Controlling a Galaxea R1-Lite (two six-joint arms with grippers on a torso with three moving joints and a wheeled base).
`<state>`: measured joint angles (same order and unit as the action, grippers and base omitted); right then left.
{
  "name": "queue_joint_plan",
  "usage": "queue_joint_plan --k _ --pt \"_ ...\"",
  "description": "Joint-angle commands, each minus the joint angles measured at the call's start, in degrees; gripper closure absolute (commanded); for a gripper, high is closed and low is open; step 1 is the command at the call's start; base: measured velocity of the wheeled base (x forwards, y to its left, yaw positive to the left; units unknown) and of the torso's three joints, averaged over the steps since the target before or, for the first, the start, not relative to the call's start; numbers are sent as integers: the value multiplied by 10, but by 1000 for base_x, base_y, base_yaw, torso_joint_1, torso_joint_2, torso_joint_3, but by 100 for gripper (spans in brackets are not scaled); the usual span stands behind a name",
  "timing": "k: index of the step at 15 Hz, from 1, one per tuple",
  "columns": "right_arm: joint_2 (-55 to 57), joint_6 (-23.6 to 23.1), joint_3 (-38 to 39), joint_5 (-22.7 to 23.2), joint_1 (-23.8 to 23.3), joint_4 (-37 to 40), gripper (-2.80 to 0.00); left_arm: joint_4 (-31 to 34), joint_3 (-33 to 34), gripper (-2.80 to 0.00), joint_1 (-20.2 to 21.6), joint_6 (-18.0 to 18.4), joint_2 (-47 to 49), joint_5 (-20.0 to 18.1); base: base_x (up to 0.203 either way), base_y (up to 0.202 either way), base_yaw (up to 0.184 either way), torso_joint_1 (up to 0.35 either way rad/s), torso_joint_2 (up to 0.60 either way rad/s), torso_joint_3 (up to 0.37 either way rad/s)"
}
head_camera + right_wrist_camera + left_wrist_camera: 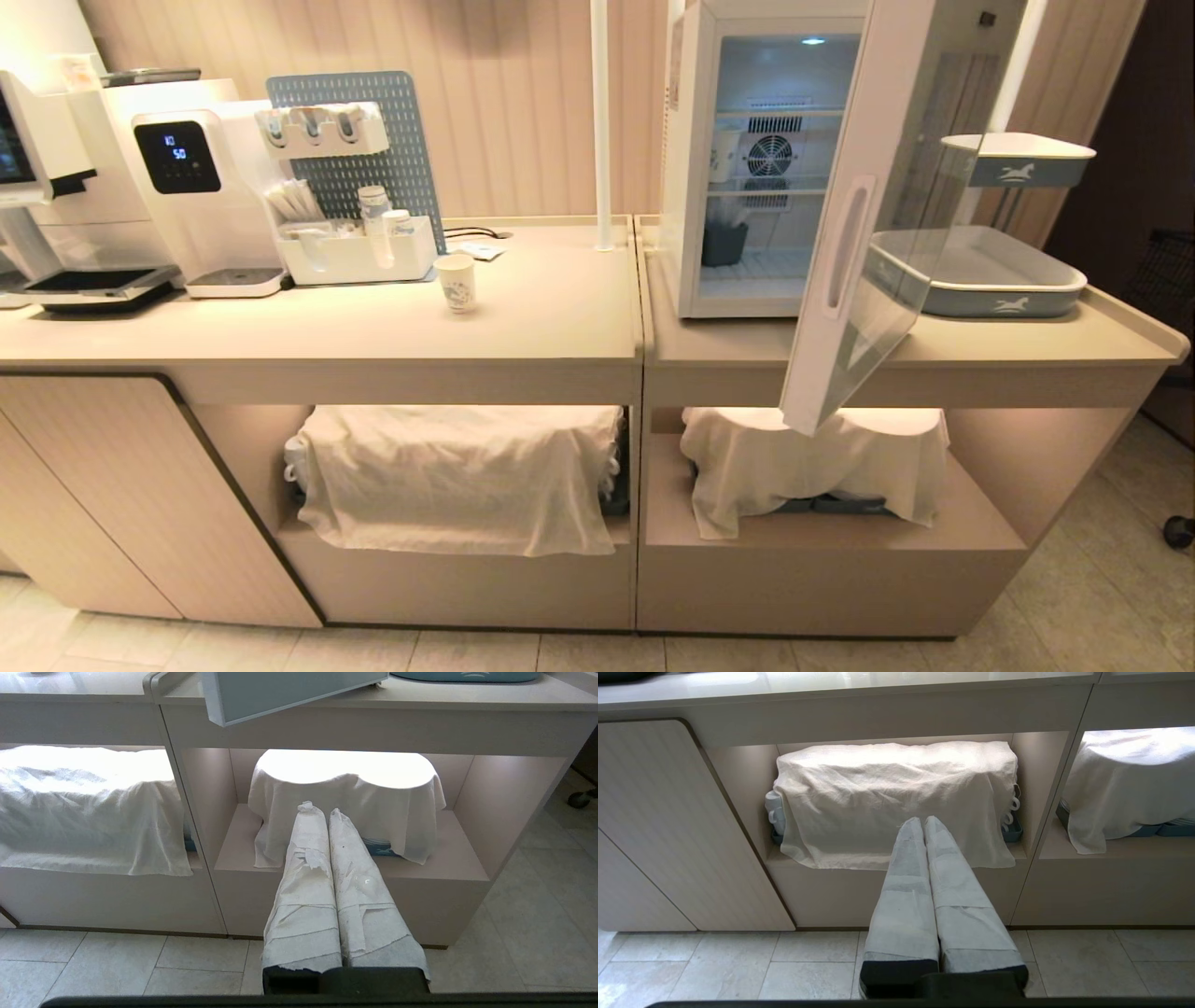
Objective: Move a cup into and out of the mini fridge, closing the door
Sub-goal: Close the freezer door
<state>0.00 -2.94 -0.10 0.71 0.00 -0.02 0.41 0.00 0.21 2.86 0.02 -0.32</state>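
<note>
The small blue-patterned white paper cup [456, 282] stood upright mid-counter, left of the open white mini fridge [738, 168]. Both cloth-wrapped grippers, left gripper [923, 822] and right gripper [322, 810], hung closed and empty below the counter's front edge; the left was likely nearer.

You are seeing white cloths [457, 471] covering whatever is sitting on the two lower shelves. The coffee machine [37, 177] at the surface's left end is running off the picture's edge. Items inside the mini fridge [747, 168], behind the open door [859, 243], are looking too small to identify.
</note>
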Motion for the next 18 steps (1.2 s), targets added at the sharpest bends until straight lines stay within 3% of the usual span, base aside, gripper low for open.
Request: queue_joint_plan --k 1,3,6,10,13,16,18 --pt "0 -1 0 0 0 -1 0 -2 1 0 1 0 0 1 0 74 1 -3 3 2" --pt "0 -1 -30 0 0 10 0 -2 0 0 1 -7 0 2 0 0 0 0 0 0" --pt "49 25 -156 4 0 82 0 -2 0 0 1 -25 0 3 0 0 0 0 0 0" --pt "258 133 -383 32 1 179 0 -2 1 0 1 -25 0 3 0 0 0 0 0 0" --pt "431 242 -526 119 2 216 0 -2 1 0 1 -25 0 3 0 0 0 0 0 0" --pt "590 315 -621 185 7 191 0 -2 1 0 1 -25 0 3 0 0 0 0 0 0" --pt "679 381 -651 203 32 109 0 -2 1 0 1 -25 0 3 0 0 0 0 0 0"
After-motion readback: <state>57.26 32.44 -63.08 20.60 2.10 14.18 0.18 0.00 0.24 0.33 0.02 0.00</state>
